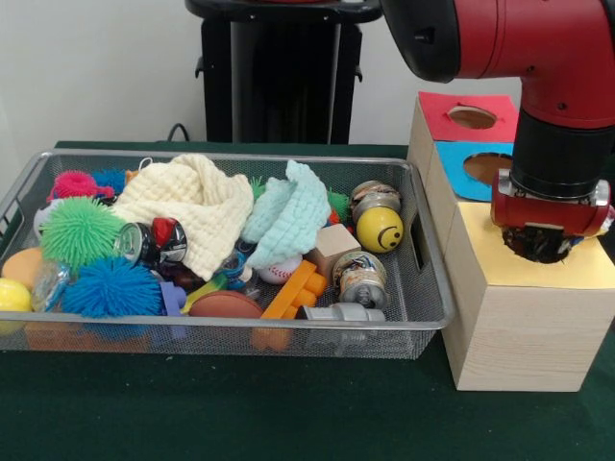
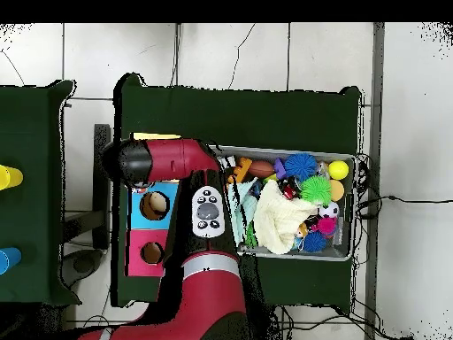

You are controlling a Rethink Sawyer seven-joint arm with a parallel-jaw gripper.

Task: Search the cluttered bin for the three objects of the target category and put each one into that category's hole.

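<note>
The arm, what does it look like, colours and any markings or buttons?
The red arm has glossy rounded red shells with black joint sections. Its wrist ends in a red collar with silver bolts above a dark round tool. From overhead, a white oval panel with dark buttons sits on it.

Lab: pedestal robot arm (image 1: 538, 58), green-clothed table (image 1: 240, 403).

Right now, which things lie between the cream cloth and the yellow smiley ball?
In the front view, the mint-green cloth lies between the cream cloth and the yellow smiley ball.

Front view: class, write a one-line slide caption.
Red arm's gripper sits over the yellow box beside a toy-filled bin.
</note>
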